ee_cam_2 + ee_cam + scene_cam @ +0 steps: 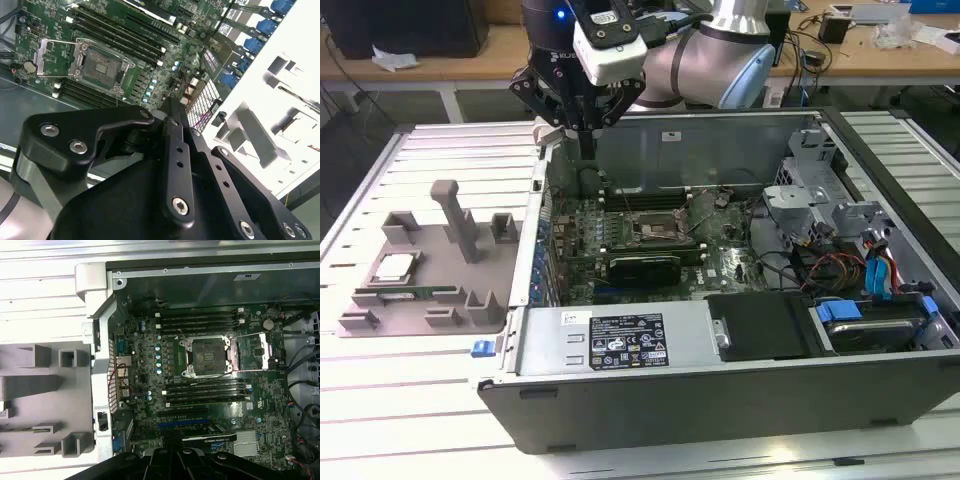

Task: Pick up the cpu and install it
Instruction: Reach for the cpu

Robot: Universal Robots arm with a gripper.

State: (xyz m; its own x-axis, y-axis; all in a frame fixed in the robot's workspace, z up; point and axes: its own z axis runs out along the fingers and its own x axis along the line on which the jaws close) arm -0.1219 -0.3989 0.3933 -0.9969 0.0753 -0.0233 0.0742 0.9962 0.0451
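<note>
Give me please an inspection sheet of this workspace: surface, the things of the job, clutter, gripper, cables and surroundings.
Surface: slatted metal table, carrying a grey holder and an open computer case.
Job's things: cpu lies flat on the grey holder, outside the case; the socket on the motherboard holds no chip.
Clutter: green memory stick on the holder, beside the cpu.
Gripper: gripper shut, holding nothing, above the case's rear corner, apart from the cpu.
Cables: red and blue cables inside the case, at the exterior view's right.
Surroundings: wooden bench behind the table.
</note>
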